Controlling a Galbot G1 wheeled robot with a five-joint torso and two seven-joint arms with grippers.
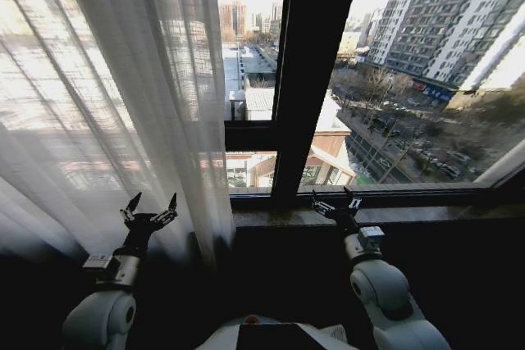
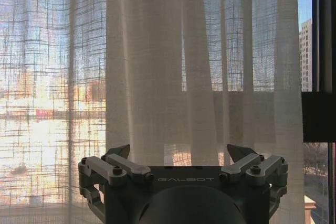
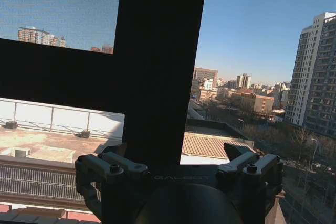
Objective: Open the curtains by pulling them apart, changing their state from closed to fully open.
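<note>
Curtains (image 1: 123,104) vertical (slanting lower-right)

A dark window frame (image 1: 308,71) divides the glass, a horizontal bar (image 1: 250,135) branching off it. Below it runs a stone sill (image 1: 426,215). Beyond it, sunlit high-rises (image 1: 447,18), rooftops and a street lie under clear sky.

The word "GALBOT" stands in pale capitals on the dark body of the left pincer (image 2: 184,157), between its two finger bases at 6 o'clock in the left wrist view. The same word shows fainter on the right pincer (image 3: 178,156). No other text is legible.
</note>
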